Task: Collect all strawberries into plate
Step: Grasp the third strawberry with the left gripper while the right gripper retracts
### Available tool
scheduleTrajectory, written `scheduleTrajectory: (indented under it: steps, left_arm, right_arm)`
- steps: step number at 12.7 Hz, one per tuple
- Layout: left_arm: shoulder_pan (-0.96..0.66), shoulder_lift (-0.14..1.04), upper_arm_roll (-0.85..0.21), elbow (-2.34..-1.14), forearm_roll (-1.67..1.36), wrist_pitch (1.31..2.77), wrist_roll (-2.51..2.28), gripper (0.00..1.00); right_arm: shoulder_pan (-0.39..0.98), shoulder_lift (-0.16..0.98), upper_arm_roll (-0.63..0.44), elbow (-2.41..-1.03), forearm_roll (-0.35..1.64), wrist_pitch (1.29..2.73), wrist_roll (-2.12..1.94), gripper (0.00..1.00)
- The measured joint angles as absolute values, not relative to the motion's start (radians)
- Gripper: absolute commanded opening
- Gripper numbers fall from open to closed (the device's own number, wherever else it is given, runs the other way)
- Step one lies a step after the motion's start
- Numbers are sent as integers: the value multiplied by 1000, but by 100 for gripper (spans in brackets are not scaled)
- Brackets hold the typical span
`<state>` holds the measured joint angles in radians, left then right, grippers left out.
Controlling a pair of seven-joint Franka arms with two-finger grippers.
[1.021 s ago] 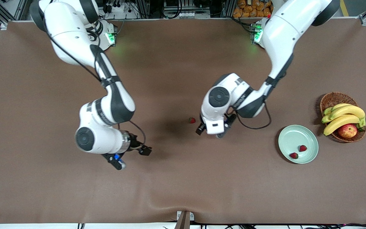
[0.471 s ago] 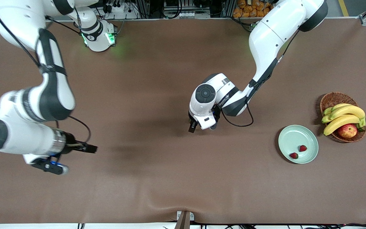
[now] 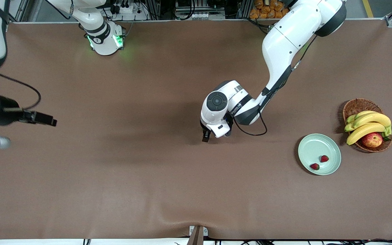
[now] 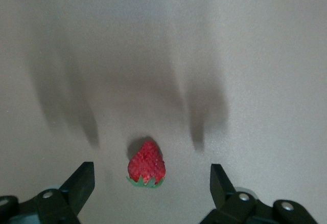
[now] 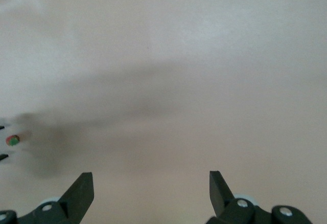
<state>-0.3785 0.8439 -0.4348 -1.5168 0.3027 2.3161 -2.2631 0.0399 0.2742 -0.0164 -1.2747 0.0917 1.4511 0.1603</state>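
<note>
- My left tool (image 4: 151, 193) hangs low over the middle of the desk (image 3: 168, 190), near the centre of the front frame; its fingers (image 4: 82, 180) are spread wide and hold nothing.
- In the left wrist frame one strawberry (image 4: 146, 163) lies on the desk between those open fingers, touching neither, its green cap toward the camera. In the front frame the wrist hides this berry.
- My right tool (image 5: 151, 193) is at the left edge of the front frame, over the right arm's end of the desk; its fingers are also wide apart and empty, with only bare desk under them.
- In the right wrist frame I see a tiny red-and-green speck at the left edge, which may be that same berry; too small to be sure.
- The mint-green plate (image 3: 313, 144) sits in the right part of the front frame, toward the left arm's end of the desk, well apart from the left tool.
- Two strawberries lie in the plate: one (image 3: 324, 158) close to its middle, the other (image 3: 314, 166) near the rim, lower in the frame.
- Just beside the plate, higher and further right in the frame, a wicker basket (image 3: 356, 106) holds bananas (image 3: 369, 124) and an apple (image 3: 372, 139).
</note>
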Motion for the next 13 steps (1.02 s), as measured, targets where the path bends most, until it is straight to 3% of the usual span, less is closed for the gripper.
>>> scheduleTrajectory:
  steps: [3,6,7,8,9,13]
  left_arm:
    - [-404,853,-406,-1517,303,2326,-2263,100]
    - [-425,859,-385,-1517,303,2334,-2264,99]
    - [-428,859,-385,-1516,303,2334,-2264,55]
    - [-430,859,-385,-1516,303,2334,-2264,20]
    - [-431,860,-385,-1515,303,2334,-2264,0]
    - [-431,860,-385,-1515,303,2334,-2264,0]
  right_arm:
    - [-36,151,61,-1447,60,1564,158,100]
    - [-52,141,101,-1460,-47,1592,153,100]
    - [-58,142,126,-1461,-59,1593,151,100]
    - [-64,141,155,-1461,-64,1593,150,100]
    - [-66,138,172,-1461,-64,1585,150,100]
    - [-88,107,135,-1500,-29,1607,135,100]
